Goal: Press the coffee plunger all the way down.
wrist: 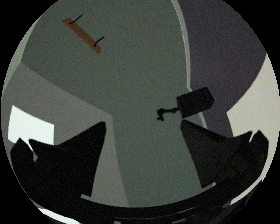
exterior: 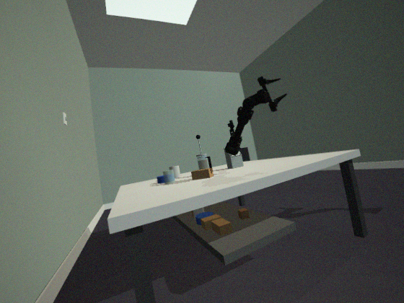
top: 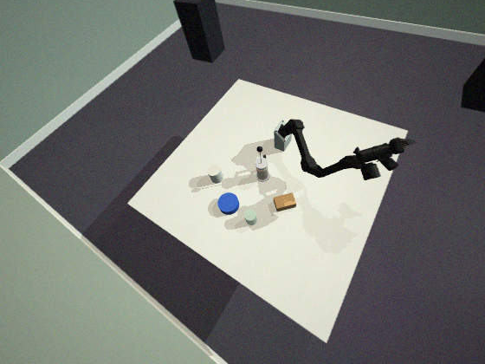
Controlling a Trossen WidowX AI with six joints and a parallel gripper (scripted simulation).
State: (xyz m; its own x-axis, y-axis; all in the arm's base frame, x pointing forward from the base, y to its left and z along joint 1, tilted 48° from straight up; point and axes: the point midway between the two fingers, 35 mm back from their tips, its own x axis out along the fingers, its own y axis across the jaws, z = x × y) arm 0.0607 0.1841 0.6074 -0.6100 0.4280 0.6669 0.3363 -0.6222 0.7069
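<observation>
On the white square worktop (top: 303,257), the glass coffee press with its raised black-knobbed plunger (top: 261,166) stands upright near centre, its contents too small to make out. Far right, the black end effector (top: 407,142) gapes wide, holding nothing, fingertips past the worktop's edge.

Dim, grainy; ceiling panel (exterior: 151,2) light, soft table (top: 303,253) shadows.

Top view: high and far, looking down on my worktop (top: 303,257). Exterior view: low, distant, looking up at the same worktop. Wrist view: behind my pincer (wrist: 144,143), facing walls.
</observation>
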